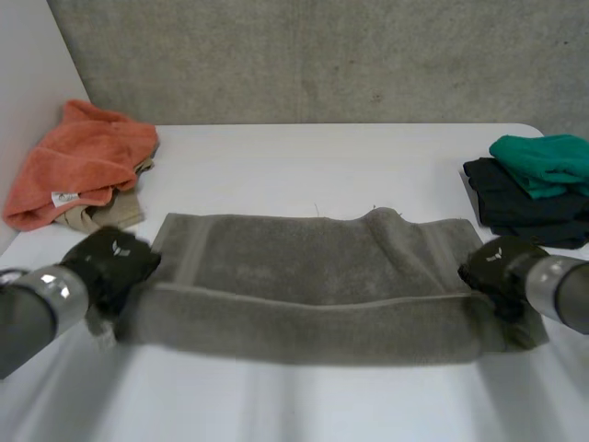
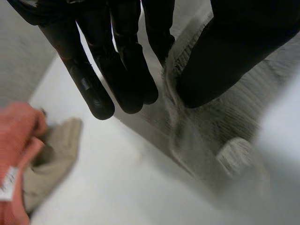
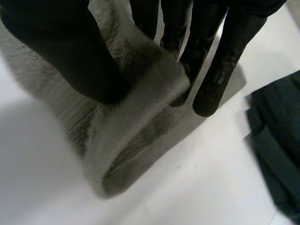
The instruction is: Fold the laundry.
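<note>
At the far left of the worktop (image 1: 304, 166) an orange towel (image 1: 83, 161) lies bunched over a beige cloth (image 1: 103, 214), near the back corner and apart from the rest.

Next comes the left hand (image 1: 112, 262), set at the left end of the grey towel (image 1: 313, 276). In its wrist view the fingers (image 2: 117, 70) reach out nearly straight on one side of the towel's raised edge and the thumb bears on the other, so the edge is pinched between them.

The grey towel stretches across the middle of the worktop, its near edge held up between the hands, with the near part hanging in front of the flat far part.

At its right end is the right hand (image 1: 497, 267). In its wrist view the thumb presses on the raised edge and the fingers (image 3: 225, 56) come down behind it, gripping the cloth.

At the far right a green cloth (image 1: 543, 161) sits on dark cloths (image 1: 520, 207), near the right hand but not touching the grey towel.
</note>
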